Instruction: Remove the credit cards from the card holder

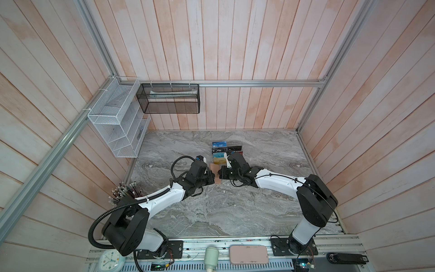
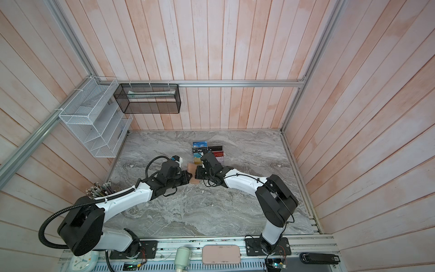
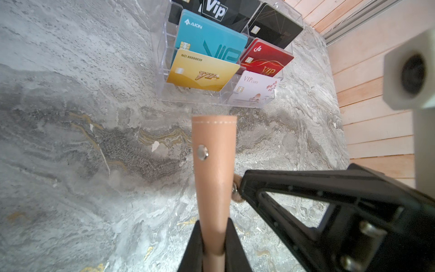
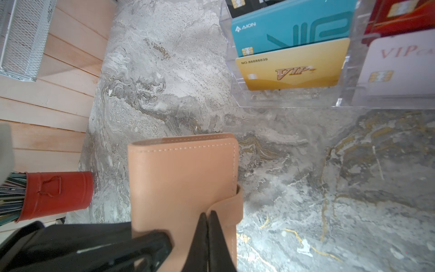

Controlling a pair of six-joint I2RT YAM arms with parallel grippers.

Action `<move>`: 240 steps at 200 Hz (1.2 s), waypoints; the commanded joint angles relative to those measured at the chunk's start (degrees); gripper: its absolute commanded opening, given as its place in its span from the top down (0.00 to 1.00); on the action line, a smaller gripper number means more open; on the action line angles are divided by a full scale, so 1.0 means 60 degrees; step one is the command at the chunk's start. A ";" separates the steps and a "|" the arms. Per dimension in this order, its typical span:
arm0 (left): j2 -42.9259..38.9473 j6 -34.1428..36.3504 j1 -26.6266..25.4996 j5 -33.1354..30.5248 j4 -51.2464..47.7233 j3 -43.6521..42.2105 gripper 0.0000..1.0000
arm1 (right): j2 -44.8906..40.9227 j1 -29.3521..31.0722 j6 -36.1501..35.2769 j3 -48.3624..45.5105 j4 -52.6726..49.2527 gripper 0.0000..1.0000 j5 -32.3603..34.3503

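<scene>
The card holder (image 1: 214, 168) (image 2: 191, 167) is a tan-pink wallet held on edge above the marble table, between both grippers. It is folded closed. In the left wrist view my left gripper (image 3: 213, 223) is shut on the card holder (image 3: 214, 164) at its spine, and a silver snap stud shows on its face. My right gripper (image 4: 208, 213) is shut on the snap tab (image 4: 231, 207), which curls off the card holder (image 4: 181, 179). The credit cards stand in the clear rack.
A clear acrylic rack of coloured cards (image 1: 222, 153) (image 3: 223, 58) (image 4: 306, 58) stands just behind the grippers. A red pot of pens (image 4: 56, 195) sits at the left wall. A white wire basket (image 1: 117, 122) and a black mesh basket (image 1: 168, 99) hang on the walls.
</scene>
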 commanded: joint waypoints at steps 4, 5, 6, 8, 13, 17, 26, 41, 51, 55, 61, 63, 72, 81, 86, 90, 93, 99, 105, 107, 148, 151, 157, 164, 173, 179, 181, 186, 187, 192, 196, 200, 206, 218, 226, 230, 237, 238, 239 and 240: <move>-0.0190 0.0079 0.0055 -0.0397 0.0349 -0.0135 1.00 | -0.0160 -0.0269 -0.0199 -0.0285 -0.0410 1.00 0.0206; -0.0190 0.0079 0.0055 -0.0397 0.0349 -0.0137 1.00 | -0.0167 -0.0277 -0.0199 -0.0294 -0.0406 1.00 0.0198; -0.0190 0.0086 0.0055 -0.0397 0.0343 -0.0137 1.00 | -0.0164 -0.0281 -0.0199 -0.0298 -0.0397 1.00 0.0194; -0.0190 0.0081 0.0055 -0.0397 0.0337 -0.0138 1.00 | -0.0172 -0.0284 -0.0200 -0.0301 -0.0397 1.00 0.0188; -0.0176 0.0092 0.0056 -0.0397 0.0335 -0.0138 1.00 | -0.0178 -0.0298 -0.0200 -0.0330 -0.0369 1.00 0.0154; -0.0164 0.0101 0.0059 -0.0405 0.0324 -0.0138 1.00 | -0.0188 -0.0312 -0.0200 -0.0351 -0.0352 1.00 0.0126; -0.0136 0.0090 0.0056 -0.0447 0.0259 -0.0124 1.00 | -0.0226 -0.0336 -0.0186 -0.0396 -0.0307 1.00 0.0090; -0.0131 0.0079 0.0058 -0.0416 0.0273 -0.0136 1.00 | -0.0261 -0.0360 -0.0185 -0.0470 -0.0170 1.00 -0.0033; -0.0122 0.0050 0.0056 -0.0363 0.0325 -0.0152 1.00 | -0.0275 -0.0358 -0.0175 -0.0494 -0.0122 1.00 -0.0062; -0.0117 0.0041 0.0066 -0.0354 0.0339 -0.0153 1.00 | -0.0290 -0.0354 -0.0171 -0.0493 -0.0112 1.00 -0.0086; -0.0102 0.0049 0.0057 -0.0326 0.0348 -0.0139 1.00 | -0.0291 -0.0354 -0.0171 -0.0521 -0.0106 1.00 -0.0109; -0.0091 0.0050 0.0056 -0.0314 0.0350 -0.0131 1.00 | -0.0292 -0.0357 -0.0178 -0.0522 -0.0097 1.00 -0.0111; -0.0067 0.0055 0.0062 -0.0248 0.0374 -0.0123 1.00 | -0.0304 -0.0354 -0.0185 -0.0550 -0.0067 1.00 -0.0156; -0.0004 0.0082 0.0062 -0.0151 0.0416 -0.0107 1.00 | -0.0333 -0.0372 -0.0196 -0.0571 -0.0043 1.00 -0.0174; 0.0020 0.0093 0.0058 -0.0073 0.0445 -0.0096 1.00 | -0.0345 -0.0372 -0.0199 -0.0590 -0.0049 1.00 -0.0175; 0.0051 0.0094 0.0055 -0.0018 0.0473 -0.0072 1.00 | -0.0354 -0.0372 -0.0213 -0.0593 -0.0058 1.00 -0.0185; 0.0078 0.0106 0.0055 0.0027 0.0492 -0.0077 1.00 | -0.0366 -0.0385 -0.0218 -0.0615 -0.0053 1.00 -0.0189; 0.0131 0.0108 0.0056 0.0150 0.0555 -0.0079 1.00 | -0.0418 -0.0394 -0.0215 -0.0649 -0.0054 1.00 -0.0200; 0.0220 0.0095 0.0063 0.0238 0.0602 -0.0080 1.00 | -0.0466 -0.0413 -0.0214 -0.0698 -0.0064 1.00 -0.0212; 0.0239 0.0087 0.0057 0.0263 0.0618 -0.0072 1.00 | -0.0486 -0.0415 -0.0214 -0.0712 -0.0054 1.00 -0.0218; 0.0604 -0.0008 0.0055 0.0393 0.0752 -0.0061 1.00 | -0.0856 -0.0588 -0.0200 -0.1163 -0.0024 1.00 -0.0273; 0.0602 -0.0009 0.0055 0.0394 0.0770 -0.0075 1.00 | -0.0870 -0.0592 -0.0211 -0.1190 -0.0022 1.00 -0.0277; 0.0622 -0.0023 0.0057 0.0391 0.0804 -0.0087 1.00 | -0.0887 -0.0619 -0.0214 -0.1242 -0.0007 1.00 -0.0309; 0.0648 -0.0031 0.0059 0.0390 0.0818 -0.0094 1.00 | -0.0899 -0.0636 -0.0200 -0.1281 -0.0003 1.00 -0.0342; 0.0701 -0.0038 0.0041 0.0394 0.0833 -0.0102 1.00 | -0.0894 -0.0673 -0.0200 -0.1341 0.0017 1.00 -0.0394; 0.0743 -0.0038 0.0034 0.0419 0.0848 -0.0107 1.00 | -0.0885 -0.0680 -0.0200 -0.1361 0.0029 1.00 -0.0434; 0.0761 -0.0038 0.0040 0.0422 0.0848 -0.0108 1.00 | -0.0880 -0.0680 -0.0200 -0.1365 0.0024 1.00 -0.0438; 0.0802 -0.0038 0.0039 0.0423 0.0862 -0.0121 1.00 | -0.0874 -0.0680 -0.0189 -0.1385 0.0036 1.00 -0.0451; 0.0811 -0.0038 0.0040 0.0430 0.0863 -0.0122 1.00 | -0.0869 -0.0680 -0.0187 -0.1393 0.0037 1.00 -0.0460; 0.0855 -0.0038 0.0039 0.0437 0.0863 -0.0131 1.00 | -0.0863 -0.0680 -0.0178 -0.1422 0.0057 1.00 -0.0480; 0.0891 -0.0038 0.0040 0.0450 0.0876 -0.0138 1.00 | -0.0849 -0.0680 -0.0158 -0.1455 0.0079 1.00 -0.0494; 0.0920 -0.0051 0.0040 0.0463 0.0878 -0.0151 1.00 | -0.0837 -0.0680 -0.0143 -0.1495 0.0124 1.00 -0.0515; 0.0939 -0.0040 0.0041 0.0480 0.0878 -0.0166 1.00 | -0.0844 -0.0673 -0.0113 -0.1551 0.0155 1.00 -0.0545; 0.1000 -0.0051 0.0026 0.0467 0.0903 -0.0221 1.00 | -0.0863 -0.0687 -0.0057 -0.1654 0.0223 1.00 -0.0571; 0.1021 -0.0053 0.0026 0.0454 0.0921 -0.0253 1.00 | -0.0869 -0.0680 -0.0039 -0.1706 0.0271 1.00 -0.0564; 0.1036 -0.0044 0.0026 0.0452 0.0934 -0.0268 1.00 | -0.0877 -0.0689 -0.0025 -0.1733 0.0275 1.00 -0.0571; 0.1054 -0.0038 0.0026 0.0438 0.0936 -0.0270 0.99 | -0.0864 -0.0680 -0.0035 -0.1763 0.0290 1.00 -0.0571; 0.1062 -0.0038 0.0026 0.0438 0.0936 -0.0270 0.98 | -0.0864 -0.0680 -0.0037 -0.1765 0.0288 1.00 -0.0564; 0.1066 -0.0038 0.0026 0.0438 0.0936 -0.0270 0.97 | -0.0863 -0.0680 -0.0037 -0.1766 0.0295 1.00 -0.0567; 0.1061 -0.0031 0.0026 0.0438 0.0936 -0.0270 0.97 | -0.0849 -0.0680 -0.0038 -0.1766 0.0298 1.00 -0.0569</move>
